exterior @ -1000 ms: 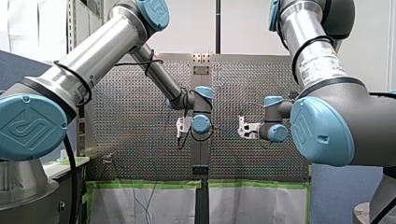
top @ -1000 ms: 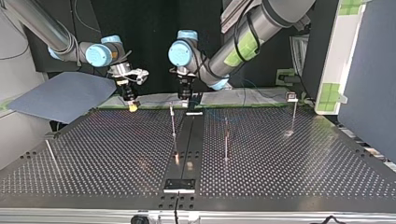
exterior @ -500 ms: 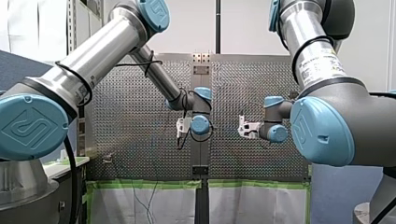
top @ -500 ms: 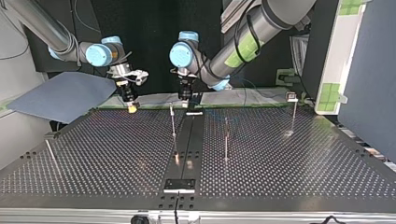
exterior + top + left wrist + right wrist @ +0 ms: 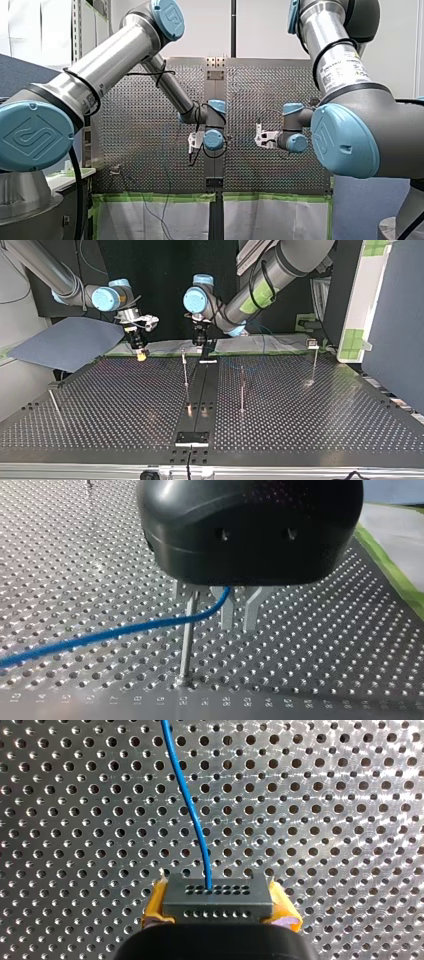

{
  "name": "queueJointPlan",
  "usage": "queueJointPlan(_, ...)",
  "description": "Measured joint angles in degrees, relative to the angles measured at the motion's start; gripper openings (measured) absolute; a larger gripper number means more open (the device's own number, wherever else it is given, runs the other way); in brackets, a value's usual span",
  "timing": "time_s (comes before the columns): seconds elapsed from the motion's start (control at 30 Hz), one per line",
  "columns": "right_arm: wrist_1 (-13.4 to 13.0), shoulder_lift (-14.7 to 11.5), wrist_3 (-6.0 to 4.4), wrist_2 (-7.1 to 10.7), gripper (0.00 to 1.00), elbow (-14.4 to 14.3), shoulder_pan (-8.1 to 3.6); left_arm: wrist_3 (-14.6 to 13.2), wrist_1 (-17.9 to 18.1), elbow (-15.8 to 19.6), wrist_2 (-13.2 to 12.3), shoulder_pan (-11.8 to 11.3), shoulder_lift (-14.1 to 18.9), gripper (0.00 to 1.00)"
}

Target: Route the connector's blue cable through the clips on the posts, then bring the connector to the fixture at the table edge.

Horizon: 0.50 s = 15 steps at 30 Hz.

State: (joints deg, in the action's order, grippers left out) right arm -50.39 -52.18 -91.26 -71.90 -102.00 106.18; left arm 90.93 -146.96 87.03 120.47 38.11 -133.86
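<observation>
My right tool [image 5: 217, 909] grips the connector [image 5: 216, 895]
My left tool [image 5: 239, 616], beside a post [image 5: 187, 640]: hold on blue cable [image 5: 125, 630] unclear.

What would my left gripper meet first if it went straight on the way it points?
Probably the bare perforated metal table right below my left gripper; the thin metal post stands just beside that line, though depth is unclear.

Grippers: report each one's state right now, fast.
Left gripper: shut on the blue cable.
Right gripper: shut on the connector.
</observation>
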Motion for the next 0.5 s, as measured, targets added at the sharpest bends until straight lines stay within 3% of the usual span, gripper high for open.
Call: queueJointPlan(0.5, -0.34, 0.08, -0.7, -0.33, 0.0, 0.53, -0.19, 0.21, -0.74, -2.99, -1.73, -1.78, -0.04, 0.12)
